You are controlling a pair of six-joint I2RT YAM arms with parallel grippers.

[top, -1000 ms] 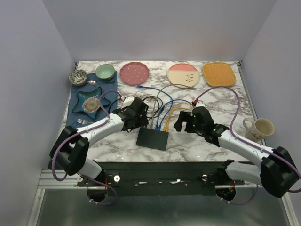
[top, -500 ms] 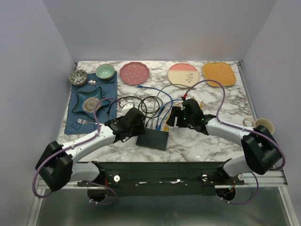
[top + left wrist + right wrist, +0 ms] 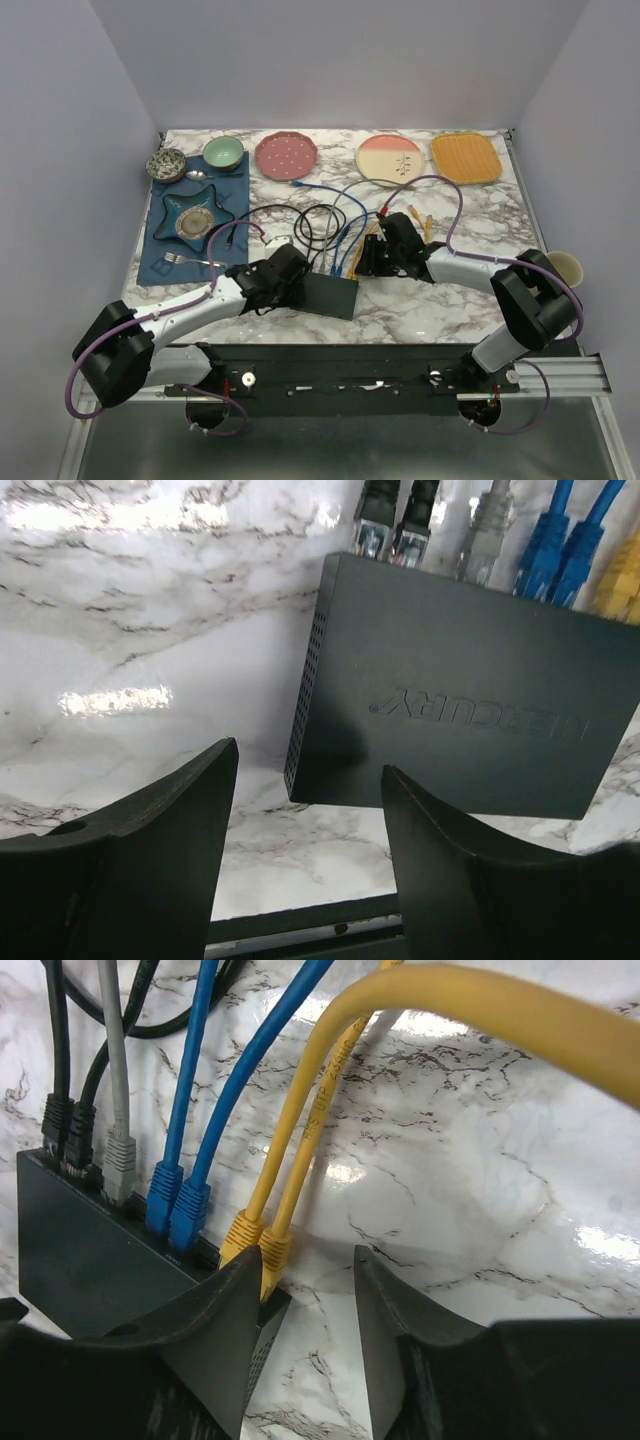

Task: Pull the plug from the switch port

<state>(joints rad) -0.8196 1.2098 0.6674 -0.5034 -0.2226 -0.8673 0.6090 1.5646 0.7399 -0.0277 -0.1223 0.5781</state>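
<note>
The switch (image 3: 325, 294) is a flat black box near the table's front, with cables plugged along its far edge. In the right wrist view the switch (image 3: 90, 1240) carries two black plugs, a grey plug (image 3: 120, 1165), two blue plugs (image 3: 178, 1200) and two yellow plugs (image 3: 262, 1243). My right gripper (image 3: 308, 1260) is open at the switch's right corner, and its left finger is right beside the outermost yellow plug. It also shows from above (image 3: 368, 258). My left gripper (image 3: 308, 770) is open and empty, just short of the switch's (image 3: 460, 710) left front corner, seen from above too (image 3: 297, 284).
A blue placemat (image 3: 190, 225) with a star dish, bowls and a fork lies at the left. A pink plate (image 3: 286, 155), a cream plate (image 3: 389, 160) and an orange plate (image 3: 466, 157) line the back. A mug (image 3: 560, 266) stands at the right edge. Loose cables loop behind the switch.
My left gripper has moved toward the table's front, to the switch's left side. My right gripper has swung left and in to the yellow plugs at the switch's right end.
</note>
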